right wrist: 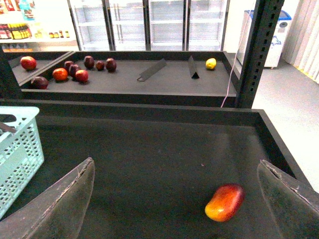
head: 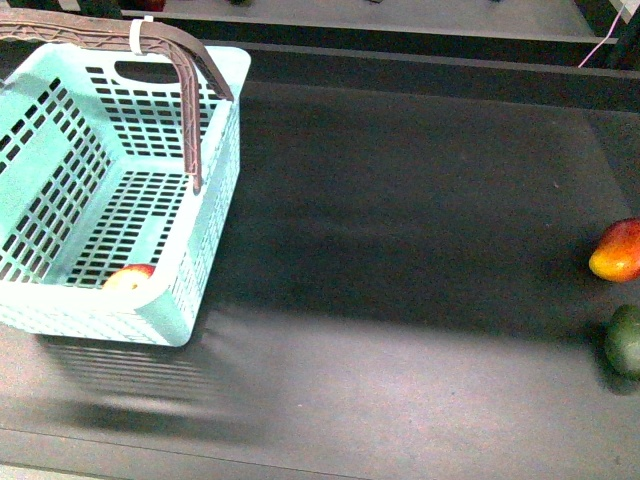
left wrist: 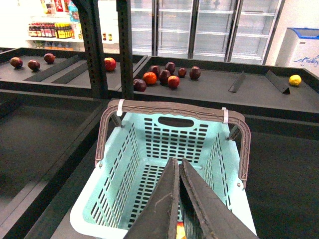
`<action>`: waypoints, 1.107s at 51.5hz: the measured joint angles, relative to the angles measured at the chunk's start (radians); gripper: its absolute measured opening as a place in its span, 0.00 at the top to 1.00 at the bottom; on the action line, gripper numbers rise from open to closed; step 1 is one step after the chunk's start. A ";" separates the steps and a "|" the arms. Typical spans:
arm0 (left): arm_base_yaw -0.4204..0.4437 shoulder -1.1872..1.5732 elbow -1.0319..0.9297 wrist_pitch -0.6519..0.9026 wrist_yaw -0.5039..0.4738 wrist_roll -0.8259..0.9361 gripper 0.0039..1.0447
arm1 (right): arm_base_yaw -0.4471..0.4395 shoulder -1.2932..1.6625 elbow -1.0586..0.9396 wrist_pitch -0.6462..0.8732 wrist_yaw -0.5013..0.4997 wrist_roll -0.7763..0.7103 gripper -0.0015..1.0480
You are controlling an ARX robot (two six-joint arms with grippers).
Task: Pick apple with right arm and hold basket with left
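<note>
Glossy red-yellow apple (head: 130,277) already lay inside pale mint slotted plastic basket (head: 215,230). Left end effector (left wrist: 178,199) closed, holding nothing visible; right end effector (right wrist: 174,199) wide open, empty.

- The front view is dim: the dark surface (head: 400,250) absorbs most light, with a soft pale sheen across its near part.
- The basket (head: 215,230) casts a blurred, slotted shadow on the surface toward the camera, so light falls from above and behind.
- Both wrist views are much brighter at the back, where the lit glass-door coolers (left wrist: 214,25) and white walls are nearly washed out.
- The left gripper's fingers (left wrist: 162,209) and the right gripper's fingers (right wrist: 60,209) sit close to the lens and look soft and out of focus.
- The orange-red fruit (right wrist: 225,202) shows a small glossy highlight.
- Straight shelf edges bow slightly near the frame borders.
</note>
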 joint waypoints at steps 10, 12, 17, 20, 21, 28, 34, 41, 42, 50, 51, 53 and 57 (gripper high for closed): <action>0.000 0.000 0.000 0.000 0.000 0.000 0.97 | 0.000 0.000 0.000 0.000 0.000 0.000 0.08; 0.000 0.000 0.000 0.000 0.000 0.000 0.95 | 0.000 0.000 0.000 0.000 0.000 0.000 0.08; 0.000 0.000 0.000 0.000 0.000 0.000 0.79 | 0.000 0.000 0.000 0.000 0.000 0.000 0.08; 0.000 0.000 0.000 0.000 0.000 0.000 0.71 | 0.000 0.000 0.000 0.000 0.000 0.000 0.08; 0.000 0.000 0.000 0.000 0.000 0.000 0.67 | 0.000 0.000 0.000 0.000 0.000 0.000 0.08; 0.000 0.000 0.000 0.000 0.000 0.000 0.45 | 0.000 0.000 0.000 0.000 0.000 0.000 0.08; 0.000 0.000 0.000 0.000 0.000 0.000 0.26 | 0.000 0.000 0.000 0.000 0.000 0.000 0.08; 0.000 0.000 0.000 0.000 0.000 0.000 0.05 | 0.000 0.000 0.000 0.000 0.000 0.000 0.08; 0.000 0.000 0.000 0.000 0.000 0.001 0.05 | 0.000 0.000 0.000 0.000 0.000 0.000 0.08; 0.000 0.000 0.000 0.000 0.000 0.002 0.06 | 0.000 0.000 0.000 0.000 0.000 0.000 0.08; 0.000 0.000 0.000 0.000 0.000 0.002 0.06 | 0.000 0.000 0.000 0.000 0.000 0.000 0.08; 0.000 0.000 0.000 0.000 0.000 0.002 0.06 | 0.000 0.000 0.000 0.000 0.000 0.000 0.08; 0.000 0.000 0.000 0.000 0.000 0.002 0.06 | 0.000 0.000 0.000 0.000 0.000 0.000 0.08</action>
